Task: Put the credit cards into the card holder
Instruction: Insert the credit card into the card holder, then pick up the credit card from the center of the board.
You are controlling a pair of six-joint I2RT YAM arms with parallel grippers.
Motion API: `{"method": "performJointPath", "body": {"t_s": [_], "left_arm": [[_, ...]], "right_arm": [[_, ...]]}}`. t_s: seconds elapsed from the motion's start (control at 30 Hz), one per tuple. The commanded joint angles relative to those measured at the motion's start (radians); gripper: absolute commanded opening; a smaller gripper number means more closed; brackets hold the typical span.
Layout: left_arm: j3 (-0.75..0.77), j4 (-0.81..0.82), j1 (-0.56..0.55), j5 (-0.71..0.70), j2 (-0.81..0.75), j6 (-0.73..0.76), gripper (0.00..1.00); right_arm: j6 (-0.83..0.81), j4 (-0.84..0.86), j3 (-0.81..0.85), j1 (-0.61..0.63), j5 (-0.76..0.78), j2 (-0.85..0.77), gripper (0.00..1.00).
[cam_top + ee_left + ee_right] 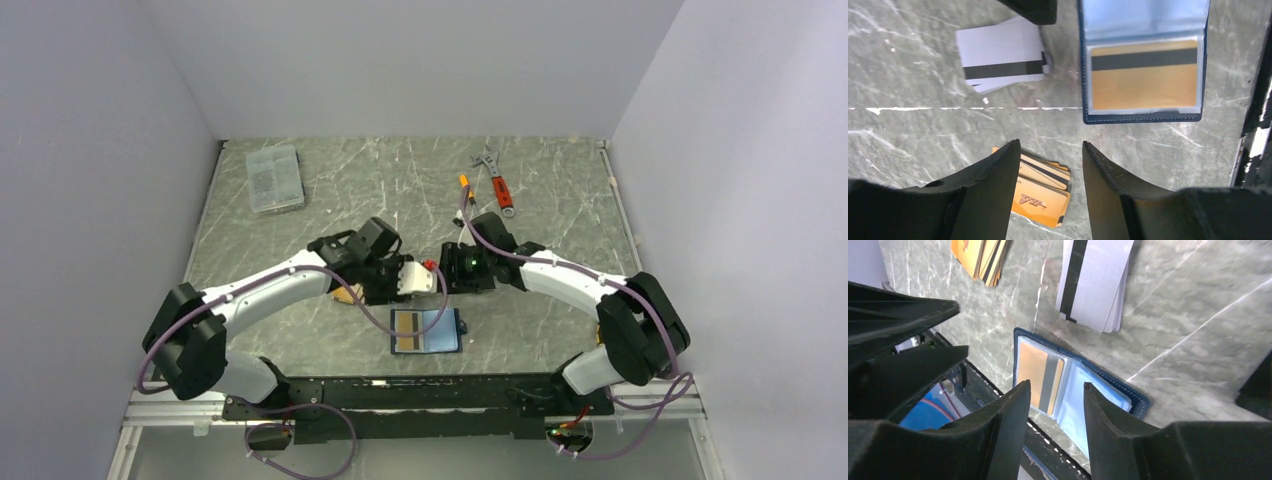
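The task is judged to be at an early stage: the navy card holder (1143,22) is laid open on the desk (400,190), and only one orange-tan card (1143,82) with a black stripe is seen tucked into a clear sleeve. The neighbouring sleeve is seen empty in the right wrist view. Three loose piles are not yet stowed: a stack of white-grey striped cards (1000,52) beside the holder's edge, a fanned stack of orange cards (1043,192) well apart from it, and a black stack. The left end effector (1050,147) is held with its fingers apart and nothing between them. The orange stack lies just below it, partly hidden behind one finger. The right end effector (1055,386) is likewise spread and empty, and the open holder is framed in its gap, with the white-grey stack beyond. Neither end effector touches the desk.
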Motion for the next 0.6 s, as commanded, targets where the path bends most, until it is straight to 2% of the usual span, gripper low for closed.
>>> {"method": "performJointPath", "body": {"t_s": [0.0,0.17,0.33,0.47,0.57], "left_arm": [[0.099,-0.043,0.078,0.148,-0.01,-0.095,0.55],[0.203,0.05,0.192,0.269,0.123,-0.39,0.58],[0.219,0.146,0.249,0.349,0.271,-0.634,0.58],[0.183,0.213,0.278,0.34,0.341,-0.772,0.58],[0.149,0.253,0.282,0.341,0.367,-0.861,0.59]], "right_arm": [[-0.069,-0.038,0.068,-0.035,0.059,-0.007,0.49],[-0.095,0.031,0.086,-0.045,0.173,0.047,0.55],[-0.08,0.271,-0.005,-0.05,0.201,0.041,0.6],[-0.089,0.234,0.058,-0.067,0.143,0.125,0.61],[-0.065,0.269,0.064,-0.074,0.098,0.18,0.62]]}}
